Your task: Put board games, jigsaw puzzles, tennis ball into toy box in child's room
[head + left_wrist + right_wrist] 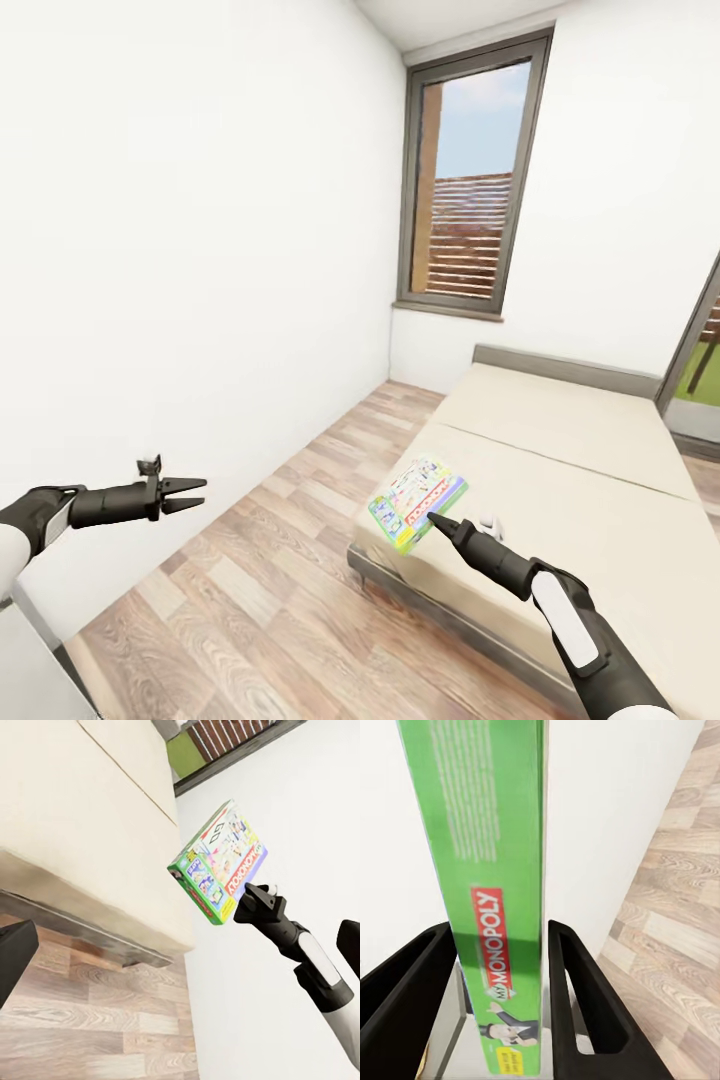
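From my head camera I see the white-walled room with its wood-plank floor (270,580), a tall grey-framed window (470,180) and the long single bed with a plain beige mattress and low grey headboard (580,440). My left gripper (190,493) hangs out over the floor near the wall, its jaws a little apart with nothing between them. My right gripper (438,520) reaches over the near corner of the bed and its tip meets the edge of a flat rectangular board game box with a green rim and a busy pastel printed cover (417,490). From here I cannot tell whether the box lies on the mattress or is lifted off it, and the jaws' grip is hidden.

My left wrist camera settles that: the board game box (220,864) stands clear of the bed (82,817), tilted, seen against the white wall, with my right gripper (251,902) pinching its edge. Both dark fingers of my left gripper show at the frame's side borders, partly cut off. The floor (90,1012) shows beside the bed's grey base.

My right wrist camera looks straight along the box's green side (499,877), where a red label reads MONOPOLY. My two black fingers (577,997) press against its two broad faces, so the jaws are closed only as far as the box's thickness allows. The printed cover is not visible from this angle, and the box runs out of frame.
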Available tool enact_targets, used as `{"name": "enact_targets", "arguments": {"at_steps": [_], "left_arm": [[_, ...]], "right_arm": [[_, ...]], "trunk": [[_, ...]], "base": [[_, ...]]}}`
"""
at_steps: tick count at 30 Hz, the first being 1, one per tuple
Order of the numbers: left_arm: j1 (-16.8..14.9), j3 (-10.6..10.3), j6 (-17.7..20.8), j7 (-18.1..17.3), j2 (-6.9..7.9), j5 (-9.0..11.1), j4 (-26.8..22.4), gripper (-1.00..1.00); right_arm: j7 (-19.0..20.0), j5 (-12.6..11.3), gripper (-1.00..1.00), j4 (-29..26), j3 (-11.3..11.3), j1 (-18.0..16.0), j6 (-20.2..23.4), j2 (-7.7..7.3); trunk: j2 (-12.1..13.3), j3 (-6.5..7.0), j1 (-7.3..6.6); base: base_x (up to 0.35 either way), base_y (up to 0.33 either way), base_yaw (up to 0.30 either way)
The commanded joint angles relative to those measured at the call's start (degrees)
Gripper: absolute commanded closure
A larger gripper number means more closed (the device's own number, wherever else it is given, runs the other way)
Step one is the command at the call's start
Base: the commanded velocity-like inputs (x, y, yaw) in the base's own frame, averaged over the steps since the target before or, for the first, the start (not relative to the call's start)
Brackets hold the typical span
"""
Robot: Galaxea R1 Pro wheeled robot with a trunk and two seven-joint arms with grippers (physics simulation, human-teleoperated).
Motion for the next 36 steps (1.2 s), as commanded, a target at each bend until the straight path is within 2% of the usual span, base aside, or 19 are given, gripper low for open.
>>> {"name": "enact_targets", "arguments": {"at_steps": [1,4,9,13,20,30,36], "left_arm": [[-0.05,0.39,0.56,-0.29,-0.09,-0.66,-0.02,-1.0],[-0.05,0.4,0.53,-0.29,-0.25,-0.68,-0.04,-1.0],[-0.01,0.41,0.51,-0.29,-0.35,-0.75,0.0,-1.0],[-0.02,0.41,0.51,-0.29,-0.38,-0.75,-0.01,-1.0],[-0.02,0.38,0.51,-0.29,-0.41,-0.75,0.02,-1.0],[-0.02,0.53,0.57,-0.29,-0.36,-0.61,0.0,-1.0],[-0.03,0.81,0.7,-0.29,-0.24,-0.57,-0.04,-1.0]], "right_arm": [[0.03,-0.33,1.0,-0.03,-0.11,-0.03,0.45,0.01],[0.03,-0.33,1.0,-0.13,-0.06,-0.03,0.43,0.01],[-0.06,-0.33,1.0,-2.33,2.54,-0.03,0.33,0.01],[-0.09,-0.33,1.0,-2.74,3.17,-0.03,0.26,-0.03],[-0.06,-0.33,1.0,-2.84,3.31,-0.03,0.25,-0.08],[-0.06,-0.33,1.0,-2.85,3.31,-0.03,0.25,-0.08],[-0.13,-0.33,1.0,-2.85,3.33,-0.03,0.25,-0.08]], "trunk": [[-0.06,-0.04,0.01],[-0.06,0.08,0.01],[-0.06,0.29,0.01],[-0.06,0.45,0.01],[-0.06,0.74,0.01],[-0.06,1.15,0.01],[2.35,2.47,-1.31]], "base": [[-0.002,-0.06,0.268],[-0.001,-0.185,0.268],[0.0,-0.279,0.268],[0.0,-0.302,0.269],[0.0,-0.247,0.269],[0.0,-0.03,0.269],[0.0,-0.001,0.268]]}}
